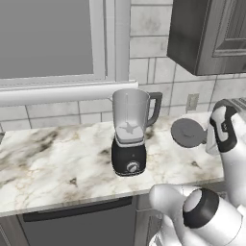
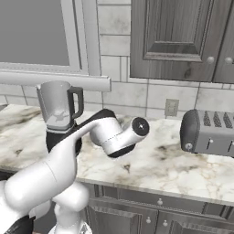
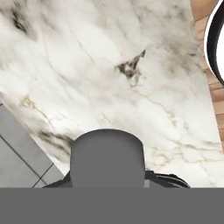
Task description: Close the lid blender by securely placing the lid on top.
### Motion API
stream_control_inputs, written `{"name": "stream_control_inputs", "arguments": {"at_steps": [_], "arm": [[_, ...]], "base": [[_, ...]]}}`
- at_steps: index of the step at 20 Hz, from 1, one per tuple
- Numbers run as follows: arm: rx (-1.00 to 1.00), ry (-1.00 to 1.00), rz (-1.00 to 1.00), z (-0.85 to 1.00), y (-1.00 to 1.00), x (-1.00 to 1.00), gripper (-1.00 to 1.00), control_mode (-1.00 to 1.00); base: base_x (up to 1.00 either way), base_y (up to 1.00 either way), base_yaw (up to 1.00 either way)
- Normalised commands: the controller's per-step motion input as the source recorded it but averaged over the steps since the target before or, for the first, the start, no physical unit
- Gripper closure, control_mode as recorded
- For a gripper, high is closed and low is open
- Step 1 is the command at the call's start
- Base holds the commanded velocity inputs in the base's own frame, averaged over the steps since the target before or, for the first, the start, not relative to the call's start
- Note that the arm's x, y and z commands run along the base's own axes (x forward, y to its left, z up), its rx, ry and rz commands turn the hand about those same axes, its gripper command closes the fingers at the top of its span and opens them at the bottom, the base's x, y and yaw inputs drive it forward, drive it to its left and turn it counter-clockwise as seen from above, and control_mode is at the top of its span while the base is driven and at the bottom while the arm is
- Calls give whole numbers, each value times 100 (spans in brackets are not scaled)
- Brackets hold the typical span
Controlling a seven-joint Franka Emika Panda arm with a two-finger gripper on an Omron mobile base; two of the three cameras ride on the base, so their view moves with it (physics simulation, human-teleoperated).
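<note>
The blender (image 1: 129, 139) stands mid-counter, its black base with a silver dial facing me, and its clear grey jar (image 1: 129, 111) is open on top. Its dark handle points right. The lid (image 1: 188, 132), a dark grey disc with a small centre knob, hangs tilted above the counter to the right of the jar, below rim height. My gripper (image 1: 210, 139) is shut on the lid's right edge. In the hand view the lid (image 3: 107, 157) is a rounded grey shape at the bottom that hides the fingertips, with marble below. In the right base view my arm crosses in front of the blender (image 2: 58, 107).
A grey toaster (image 2: 208, 132) sits at the right end of the marble counter (image 1: 53, 163). A dark wall cabinet (image 1: 211, 33) hangs above the lid's side. A window ledge (image 1: 67, 91) juts out just behind the jar. The counter's front edge (image 3: 26, 131) borders grey cabinet fronts.
</note>
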Motion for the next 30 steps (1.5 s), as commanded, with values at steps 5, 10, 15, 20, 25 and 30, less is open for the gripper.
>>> {"name": "stream_control_inputs", "arguments": {"at_steps": [5,10,15,20,25,30], "arm": [[11,0,-6,90,16,0,100,-100],[13,0,0,81,17,0,100,-100],[12,-5,0,77,22,0,100,-100],[8,-9,3,62,32,-9,100,-100],[0,-16,5,75,65,-2,100,-100],[-3,-13,5,62,76,0,100,-100]], "base": [[0,0,0],[0,0,0],[0,0,0],[0,0,0],[0,0,0],[0,0,0]]}}
